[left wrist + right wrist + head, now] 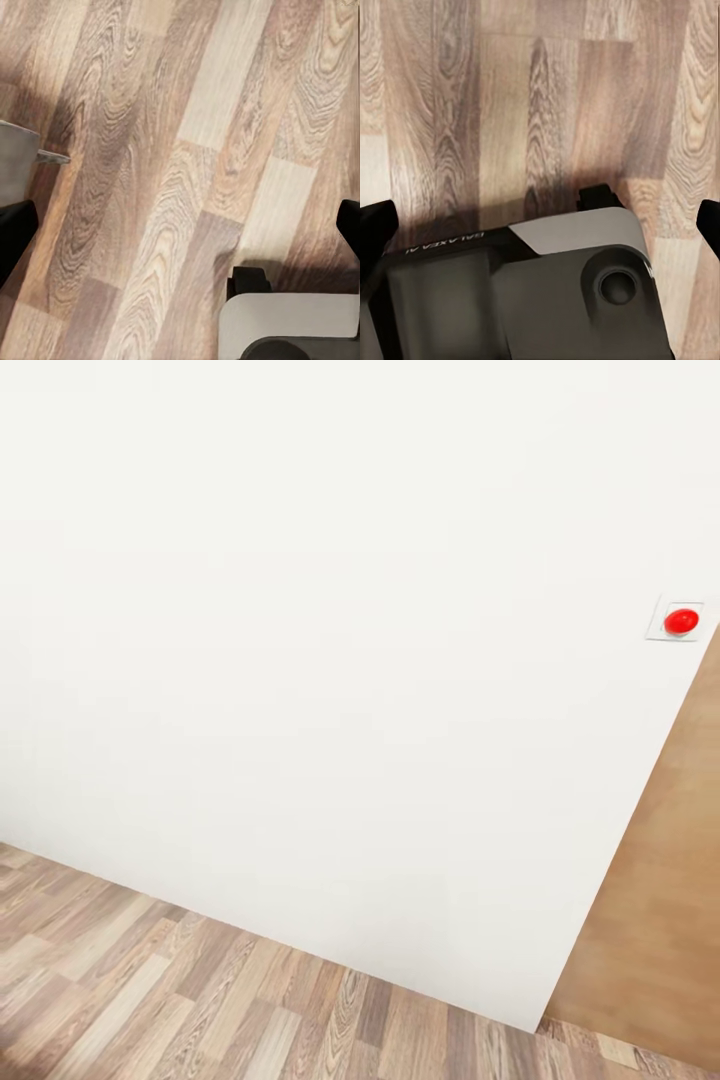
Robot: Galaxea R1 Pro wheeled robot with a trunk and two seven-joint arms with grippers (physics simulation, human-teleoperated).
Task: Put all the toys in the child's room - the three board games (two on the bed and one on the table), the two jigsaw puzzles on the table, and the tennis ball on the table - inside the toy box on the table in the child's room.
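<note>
Wall point(300, 660) ahead (red button point(681, 621)); fingers point(15, 232) spread over floor point(187, 150).

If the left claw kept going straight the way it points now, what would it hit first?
Most likely the wood-plank floor: the left wrist view looks down on bare planks between the claw's dark fingertips, with nothing in between. How far off the floor lies can't be judged.

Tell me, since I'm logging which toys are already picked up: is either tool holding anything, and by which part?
Nothing is held. Both wrist views show dark fingers spread at the picture edges, with bare wood floor between them.
</note>
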